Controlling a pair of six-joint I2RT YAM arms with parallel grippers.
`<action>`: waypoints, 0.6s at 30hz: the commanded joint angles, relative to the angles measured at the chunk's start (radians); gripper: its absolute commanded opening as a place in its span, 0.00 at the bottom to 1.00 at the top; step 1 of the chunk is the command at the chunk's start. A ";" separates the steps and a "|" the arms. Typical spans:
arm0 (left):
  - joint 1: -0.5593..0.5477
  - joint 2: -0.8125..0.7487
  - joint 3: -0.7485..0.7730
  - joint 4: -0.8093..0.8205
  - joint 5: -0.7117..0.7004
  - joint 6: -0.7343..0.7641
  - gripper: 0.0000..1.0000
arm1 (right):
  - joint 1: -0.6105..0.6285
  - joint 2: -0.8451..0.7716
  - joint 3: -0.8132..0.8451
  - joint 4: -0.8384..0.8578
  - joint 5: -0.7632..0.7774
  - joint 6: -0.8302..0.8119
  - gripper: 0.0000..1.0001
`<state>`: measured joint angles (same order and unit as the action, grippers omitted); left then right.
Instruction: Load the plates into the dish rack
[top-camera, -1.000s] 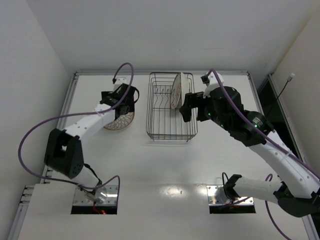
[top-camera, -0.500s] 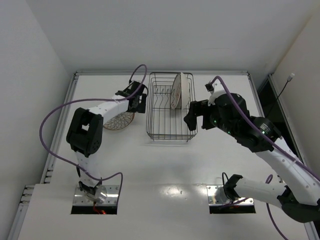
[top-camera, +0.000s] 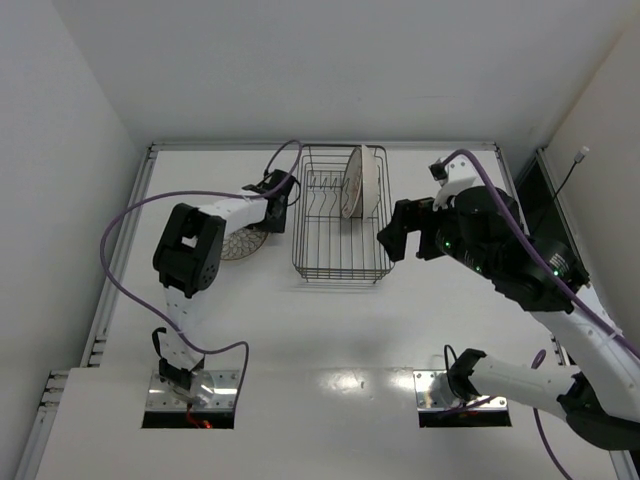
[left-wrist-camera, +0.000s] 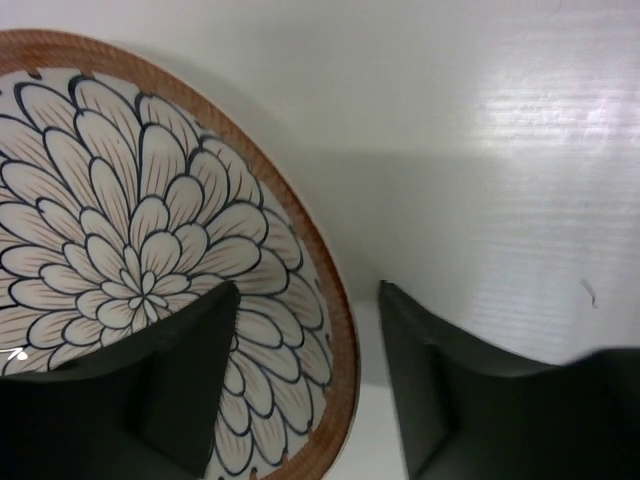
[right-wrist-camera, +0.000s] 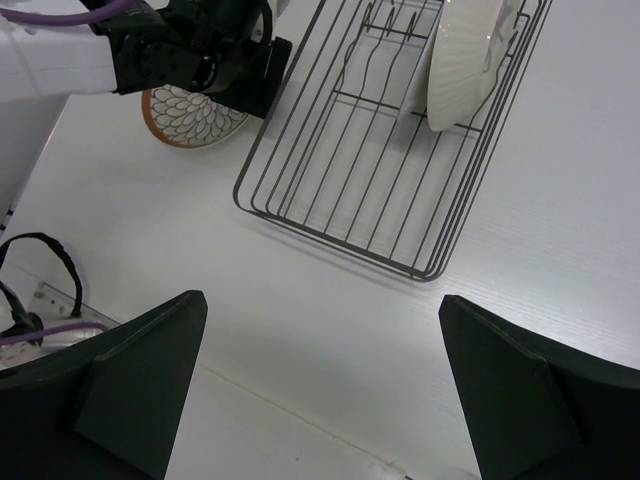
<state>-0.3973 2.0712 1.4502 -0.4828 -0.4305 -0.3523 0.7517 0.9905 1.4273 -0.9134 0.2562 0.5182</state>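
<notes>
White table (top-camera: 330, 330), with the rack (top-camera: 340, 250) at its far middle and a plate (top-camera: 362, 182) upright inside. Just right of it, the right gripper (top-camera: 398, 232) has backed off, fingers wide and empty. The left gripper (left-wrist-camera: 305, 290) has swung onto the petal plate (left-wrist-camera: 120, 230) lying left of the rack. Its fingers are narrowing astride the rim but not yet pinching, so the next pick looks to be starting.
</notes>
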 joint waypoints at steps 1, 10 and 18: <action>0.014 0.067 0.022 -0.026 -0.014 0.003 0.50 | 0.006 -0.010 0.059 -0.011 -0.011 0.014 1.00; 0.014 0.100 0.042 -0.057 -0.034 0.001 0.00 | 0.006 -0.013 0.093 -0.064 0.008 0.032 1.00; 0.014 -0.185 0.062 -0.066 -0.068 -0.017 0.00 | 0.006 -0.075 0.038 -0.107 0.008 0.052 1.00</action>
<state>-0.3912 2.0682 1.4979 -0.5541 -0.6006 -0.2928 0.7517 0.9470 1.4799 -1.0008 0.2581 0.5488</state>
